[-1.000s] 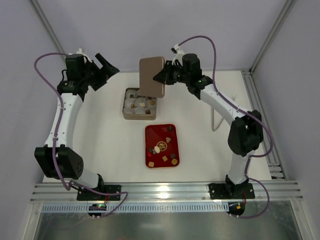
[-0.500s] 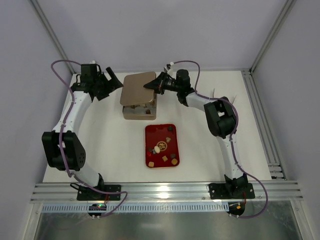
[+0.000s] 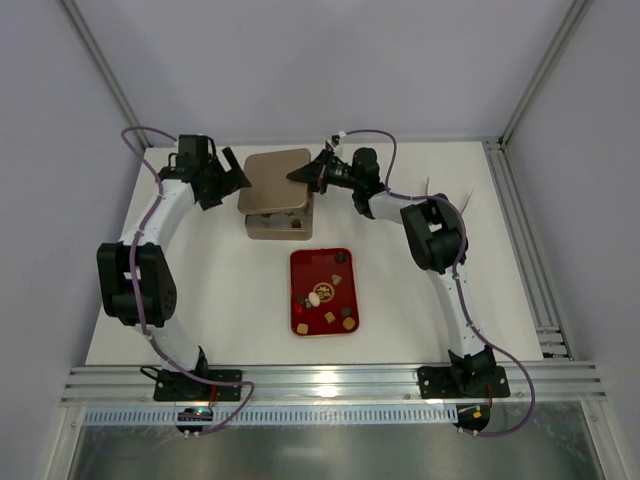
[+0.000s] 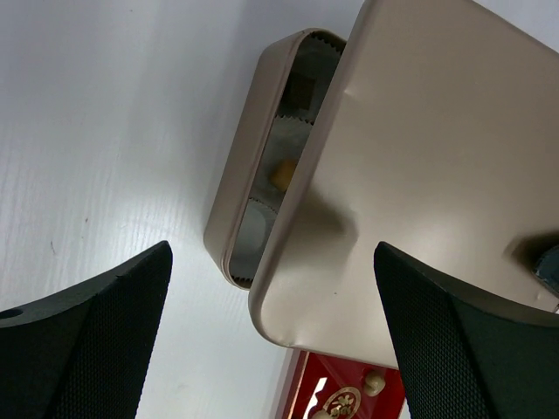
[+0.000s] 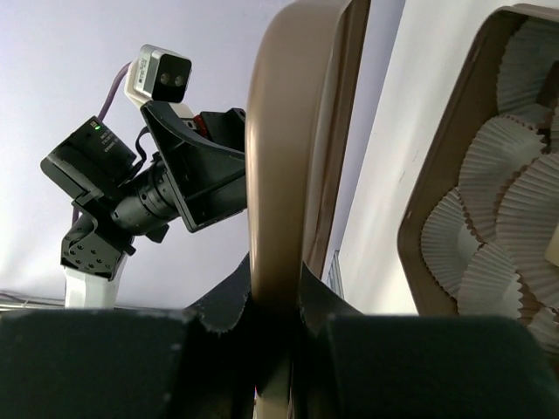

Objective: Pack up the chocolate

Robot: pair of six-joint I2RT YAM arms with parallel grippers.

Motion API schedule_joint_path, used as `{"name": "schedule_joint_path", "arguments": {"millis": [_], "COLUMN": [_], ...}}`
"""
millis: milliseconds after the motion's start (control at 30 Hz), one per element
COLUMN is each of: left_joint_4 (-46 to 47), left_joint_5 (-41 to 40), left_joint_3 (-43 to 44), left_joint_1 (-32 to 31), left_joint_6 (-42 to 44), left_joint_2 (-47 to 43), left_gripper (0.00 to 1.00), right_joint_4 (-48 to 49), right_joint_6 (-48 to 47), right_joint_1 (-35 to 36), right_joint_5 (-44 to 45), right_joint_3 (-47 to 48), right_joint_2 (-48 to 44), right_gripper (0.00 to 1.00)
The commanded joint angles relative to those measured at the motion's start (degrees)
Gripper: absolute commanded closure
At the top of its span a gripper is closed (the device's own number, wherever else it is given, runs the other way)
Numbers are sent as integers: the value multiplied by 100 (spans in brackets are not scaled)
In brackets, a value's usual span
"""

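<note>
Several small chocolates [image 3: 329, 318], brown, tan and cream, lie on the red tray [image 3: 322, 262]. Behind it stands the gold tin [image 3: 262, 230] with white paper cups [image 5: 502, 209]; one pale chocolate [image 4: 281, 173] shows inside. The tin's gold lid [image 3: 275, 178] hovers nearly flat over the tin, shifted a little off it. My right gripper [image 3: 303, 173] is shut on the lid's right edge [image 5: 278, 262]. My left gripper [image 3: 230, 173] is open at the lid's left side, its fingers [image 4: 87, 340] wide on either side of the lid's corner [image 4: 288, 314], touching nothing.
The tin and tray sit mid-table on a white surface. A thin white wire stand [image 3: 432, 235] is right of the tin. Both arms reach across the back of the table toward the tin. The right arm's wrist camera [image 5: 160, 74] faces my left gripper.
The right gripper has swung the lid from standing upright down to nearly flat over the tin. The left arm has moved down to the lid's left side.
</note>
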Motion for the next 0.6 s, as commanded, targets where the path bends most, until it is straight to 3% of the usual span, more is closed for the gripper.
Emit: {"name": "schedule_joint_path", "arguments": {"millis": [0, 567], "left_joint_4": [294, 760], "left_joint_5": [-31, 444], "left_joint_3": [1, -254], "left_joint_1": [-32, -40], "left_joint_6": [69, -125], "left_joint_2": [126, 565], "left_gripper": [6, 7], "right_joint_4": [297, 51], "right_joint_6": [-61, -255], "right_joint_1": [-14, -14], "right_joint_5": [-100, -205], "right_joint_3": [210, 307], "right_joint_2": [76, 490], "right_gripper": [96, 96]}}
